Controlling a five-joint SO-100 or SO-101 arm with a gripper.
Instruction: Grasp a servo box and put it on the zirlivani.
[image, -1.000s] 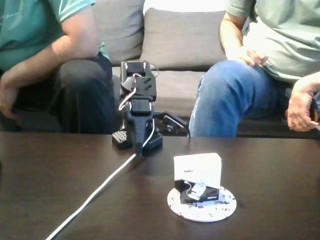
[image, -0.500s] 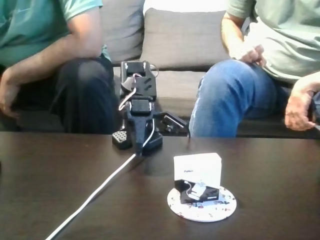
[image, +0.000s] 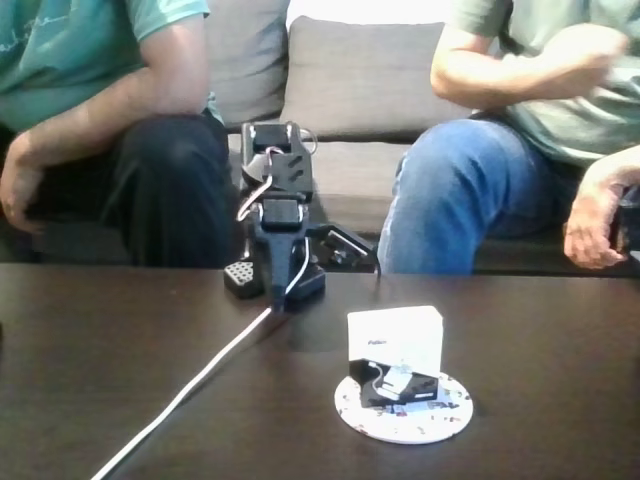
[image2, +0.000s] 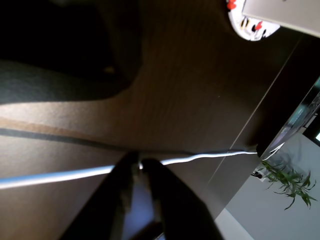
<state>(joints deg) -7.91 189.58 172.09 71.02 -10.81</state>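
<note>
Servo box: white upper half, black lower part with a servo picture, standing upright on the zirlivani, a flat white speckled disc lying on the dark wooden table, right of centre in the fixed view. The disc's rim shows around the front and sides of the box. In the wrist view, a speckled edge of the zirlivani sits at the top of the frame with a pale face of the servo box just beside it. Robot arm: black, folded at the table's far edge, well apart from the box. Gripper: seen from the wrist view as two dark fingers drawn close together, tips nearly meeting, nothing between them; no object grasped. White cable: runs from the arm's base diagonally toward the near-left edge, and crosses the wrist view behind the fingertips. Two seated persons on a grey sofa behind the table. Potted plant: lower right of the wrist view.
</note>
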